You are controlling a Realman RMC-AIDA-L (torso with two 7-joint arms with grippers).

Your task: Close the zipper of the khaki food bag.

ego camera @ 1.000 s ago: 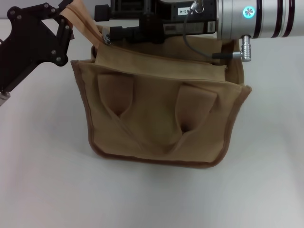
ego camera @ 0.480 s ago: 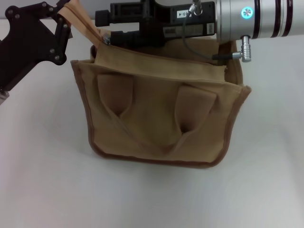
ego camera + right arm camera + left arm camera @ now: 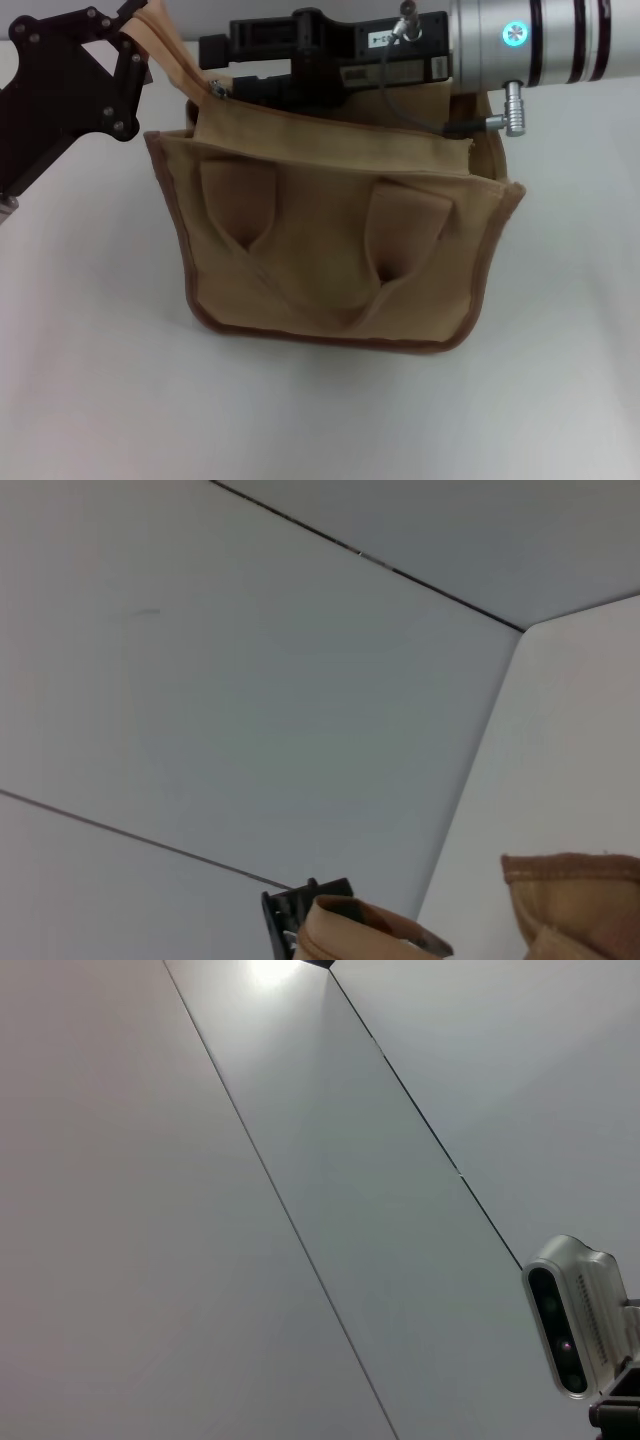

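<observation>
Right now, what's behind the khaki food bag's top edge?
Behind the khaki food bag the right gripper reaches across its top rear. The left gripper holds the end strap beside the silver pull tab. The zipper line is covered.

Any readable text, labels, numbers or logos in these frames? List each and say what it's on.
White sticker on the right arm's black wrist block, behind the khaki food bag: print too small to read.
Glowing teal asterisk-like sign on the right arm's silver cuff: a symbol, no letters.
Bag, white table, left gripper clamping the fabric end strap, and both wrist views: no text.
</observation>
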